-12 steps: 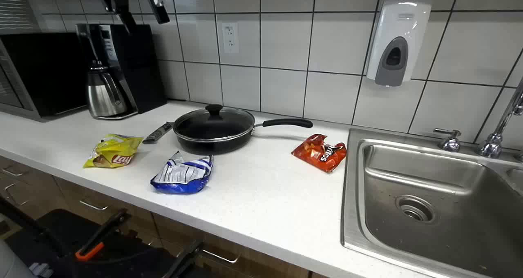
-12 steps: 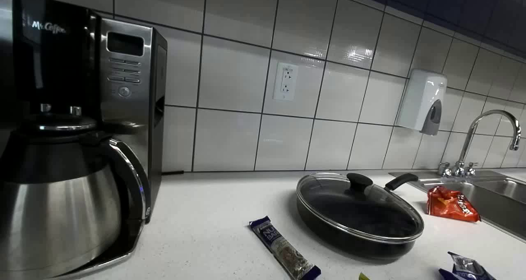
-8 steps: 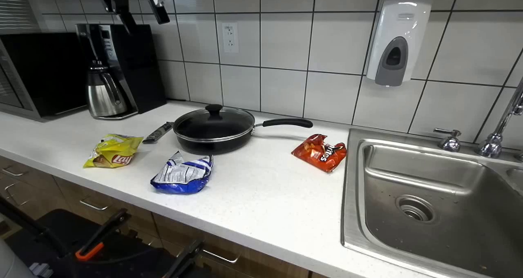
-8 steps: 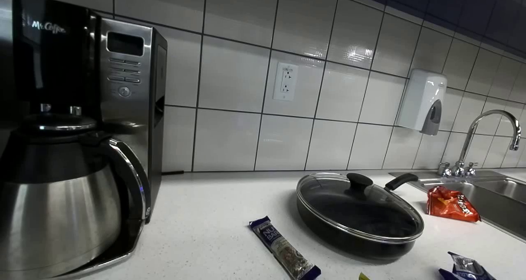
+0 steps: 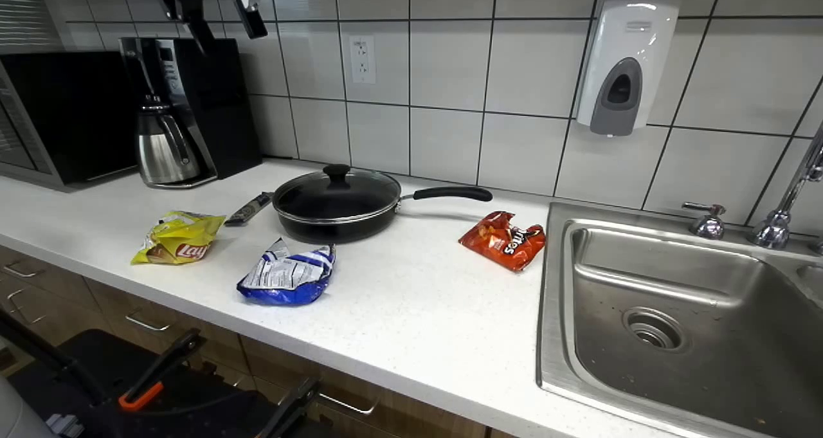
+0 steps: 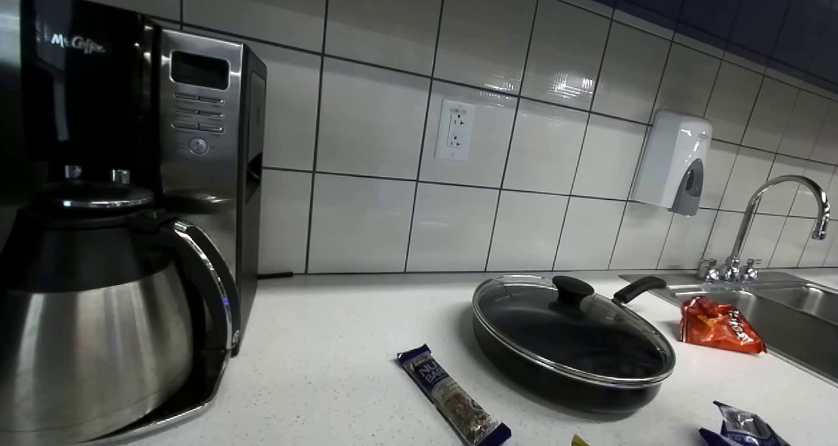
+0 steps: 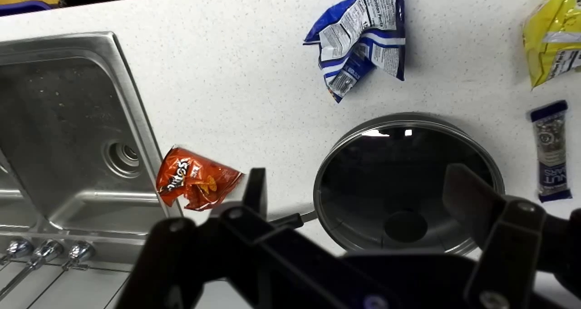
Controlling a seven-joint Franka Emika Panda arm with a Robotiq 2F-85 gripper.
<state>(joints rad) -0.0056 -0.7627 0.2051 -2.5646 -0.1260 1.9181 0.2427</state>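
Pincer (image 5: 231,36) spread wide, empty; I'd descend slowly, minding the pan (image 5: 337,211), its handle (image 5: 453,194) at three o'clock in an exterior view.

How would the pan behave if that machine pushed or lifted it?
The pan would probably slide rather than roll, sitting flat on the counter. Its see-through lid might shift, since no clamp shows. The handle sticks out to one side, so lifting by it might tip the pan.

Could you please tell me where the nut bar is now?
In an exterior view, the nut bar lies at bottom centre, between the coffee maker and the lidded pan. In the wrist view, it is right of the pan.
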